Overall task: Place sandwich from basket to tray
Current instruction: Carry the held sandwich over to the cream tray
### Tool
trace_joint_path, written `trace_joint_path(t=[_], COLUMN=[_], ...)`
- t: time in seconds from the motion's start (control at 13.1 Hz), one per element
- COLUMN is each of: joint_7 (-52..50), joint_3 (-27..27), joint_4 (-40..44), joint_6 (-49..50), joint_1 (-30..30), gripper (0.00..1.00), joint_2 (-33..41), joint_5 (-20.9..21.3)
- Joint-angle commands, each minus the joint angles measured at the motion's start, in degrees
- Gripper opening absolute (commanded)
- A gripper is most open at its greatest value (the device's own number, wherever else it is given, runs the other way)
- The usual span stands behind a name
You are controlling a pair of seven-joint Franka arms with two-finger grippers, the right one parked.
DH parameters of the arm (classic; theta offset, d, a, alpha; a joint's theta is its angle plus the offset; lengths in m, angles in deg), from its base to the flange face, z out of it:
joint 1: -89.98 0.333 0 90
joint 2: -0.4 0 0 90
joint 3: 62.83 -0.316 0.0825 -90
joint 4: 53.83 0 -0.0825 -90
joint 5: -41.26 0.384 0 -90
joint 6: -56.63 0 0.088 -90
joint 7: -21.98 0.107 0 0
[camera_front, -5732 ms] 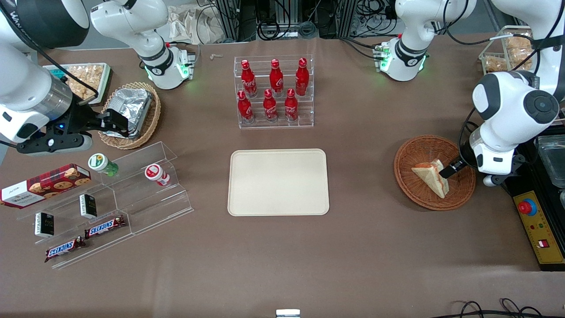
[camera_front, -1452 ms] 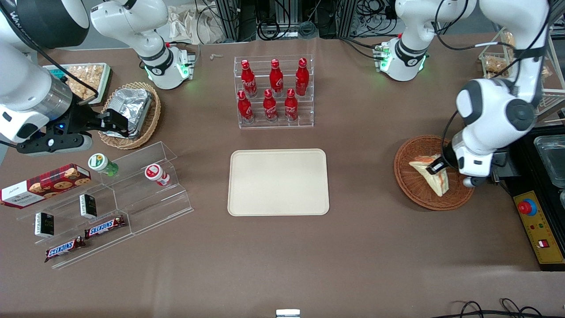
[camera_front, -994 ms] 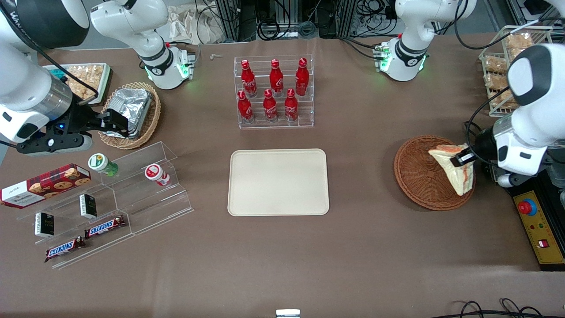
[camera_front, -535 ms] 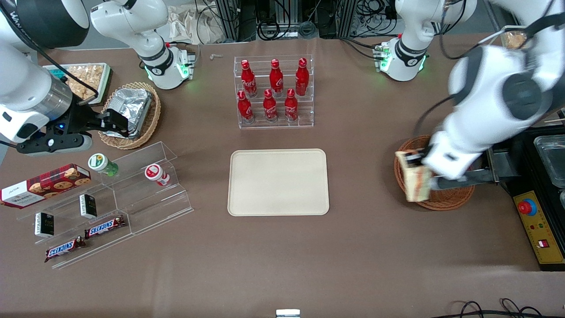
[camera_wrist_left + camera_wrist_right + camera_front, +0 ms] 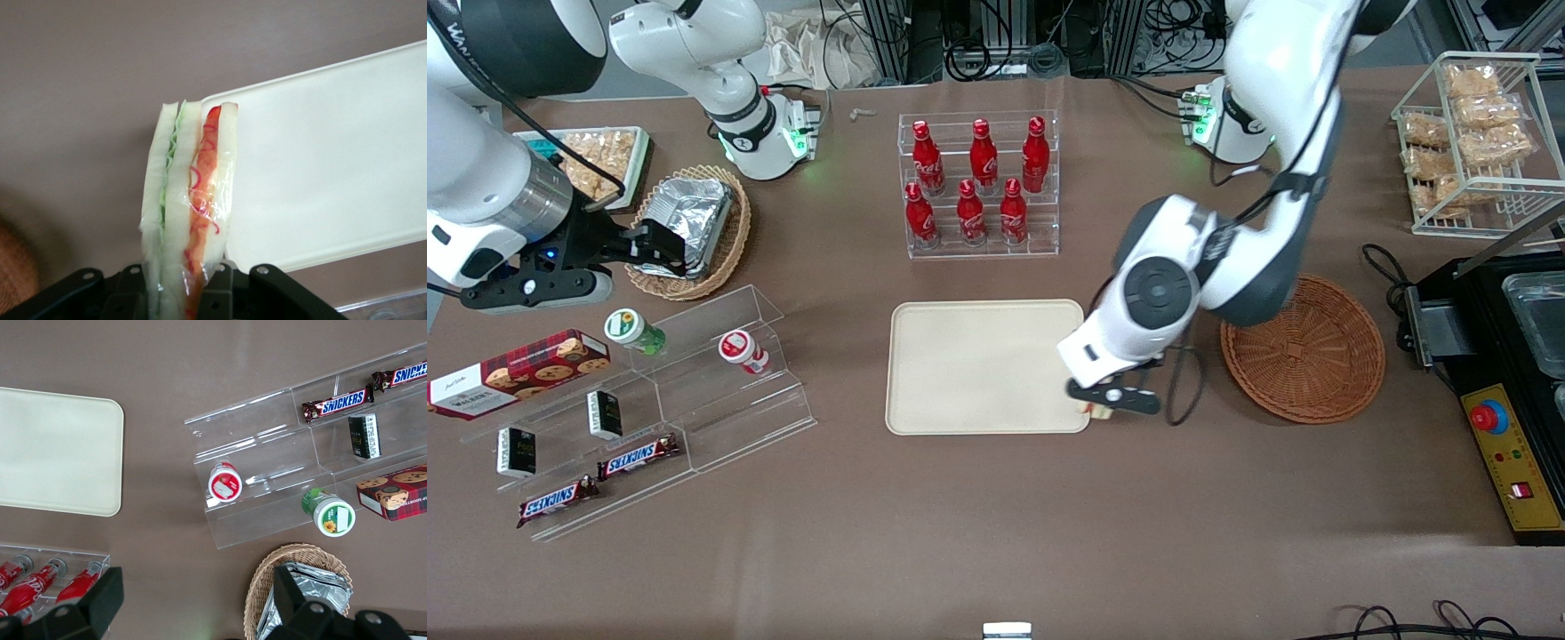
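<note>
Over the tray's [image 5: 984,366] corner nearest the basket [image 5: 1303,348], around the middle of the table [image 5: 996,516], the left arm's end effector [image 5: 1100,406] hangs with its fingers pinching the sandwich [image 5: 189,207]. Its long axis runs straight out from the fingers, filling edge showing. Most of the tray lies toward the parked arm's end, so I judge a short carry that way comes before lowering.

Even, bright overhead light, soft short shadows beside the tray [image 5: 925,373] and basket [image 5: 1352,391], glare on the clear racks [image 5: 729,391], wrapped sandwich [image 5: 190,213] sharp at the gripper [image 5: 177,297], wrist view's corners dim.
</note>
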Motion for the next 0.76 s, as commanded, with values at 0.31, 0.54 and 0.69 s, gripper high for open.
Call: trace_joint_path(t=[0.31, 0.54, 0.69], joint_7=[-11.12, -14.74, -15.0], joint_3=[-0.04, -0.04, -0.04], joint_4=[2.83, 2.83, 2.65], joint_6=[-6.59, -8.17, -8.26], joint_1=[-1.57, -1.49, -1.57], gripper=[0.0, 0.0, 0.0], joint_2=[-7.14, -7.85, -8.03], joint_5=[-0.19, -4.57, -5.46])
